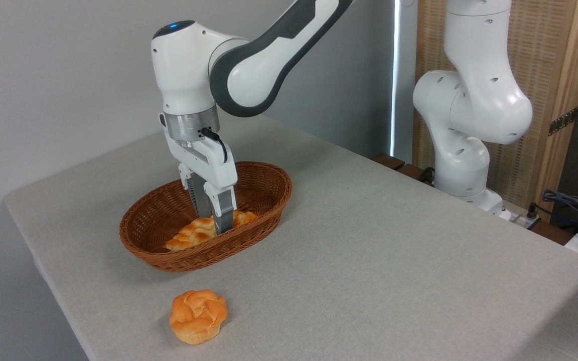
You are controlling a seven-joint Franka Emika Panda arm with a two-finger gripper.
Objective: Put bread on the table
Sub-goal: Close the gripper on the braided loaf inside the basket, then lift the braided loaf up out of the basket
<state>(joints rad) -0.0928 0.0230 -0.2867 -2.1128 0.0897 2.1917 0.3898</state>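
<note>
Table (369, 260): a wide grey-beige cloth-textured top fills the view, its bare stretch running to the right and toward the camera from where I work.

My arm (249, 65): white with dark grey joints, it arcs in from the upper right and drops my wrist straight down over the basket.

Wicker basket (264, 173): a brown oval basket sits left of centre on the table, its long axis running from near-left to far-right.

Braided loaf (188, 236): the golden bread lies on the basket floor, not yet on the table, its length following the basket's long axis and its pointed end aimed at the near-left rim.

Knotted bun (198, 316): a small round orange bun rests on the table on the camera side of the basket, well apart from my fingers.

My gripper (215, 220): I point it vertically into the basket, directly above the loaf's middle, with the tips at or touching its crust.

Finger state: my two fingers stand wide apart and appear to straddle the loaf across its width; whether they are already pinching it I cannot tell.

Key relation: the loaf lies straight below me, its long axis crossing my fingers' closing line, so I judge a squeeze and a straight lift over the rim come next.
</note>
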